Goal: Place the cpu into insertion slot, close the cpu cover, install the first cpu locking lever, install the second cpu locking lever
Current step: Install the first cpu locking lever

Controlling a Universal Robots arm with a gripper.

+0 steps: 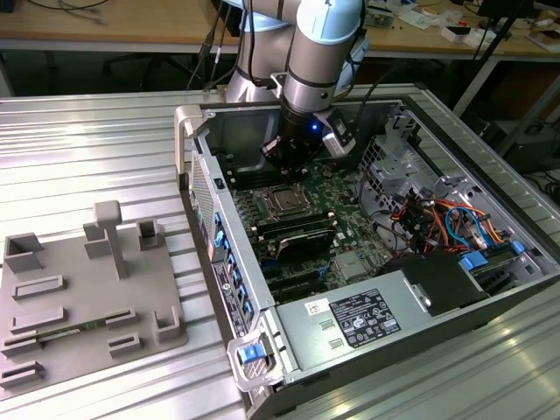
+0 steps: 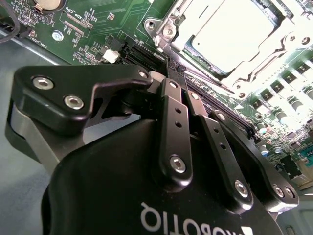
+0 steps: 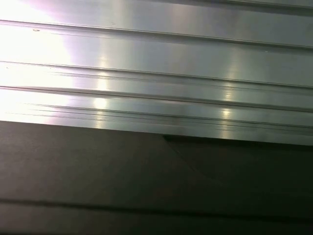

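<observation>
In the second wrist view the cpu (image 2: 230, 34) lies flat in the insertion slot (image 2: 168, 32), its pale metal top showing through the cut-out of the cpu cover (image 2: 266, 61), which is down over it. My gripper (image 2: 169, 68) is shut, its black fingers (image 2: 173, 122) pressed together with nothing seen between them, the tips right at the socket's near edge. I cannot tell whether they touch a locking lever. In the exterior view the gripper (image 1: 293, 157) hangs inside the open computer case, just behind the insertion slot (image 1: 284, 202) on the green motherboard.
Black memory slots (image 1: 293, 232) flank the socket. A grey power supply (image 1: 367, 315) and a bundle of cables (image 1: 437, 219) fill the case on the exterior view's right. A grey fixture plate (image 1: 87, 297) lies on the ribbed aluminium table (image 3: 146, 73).
</observation>
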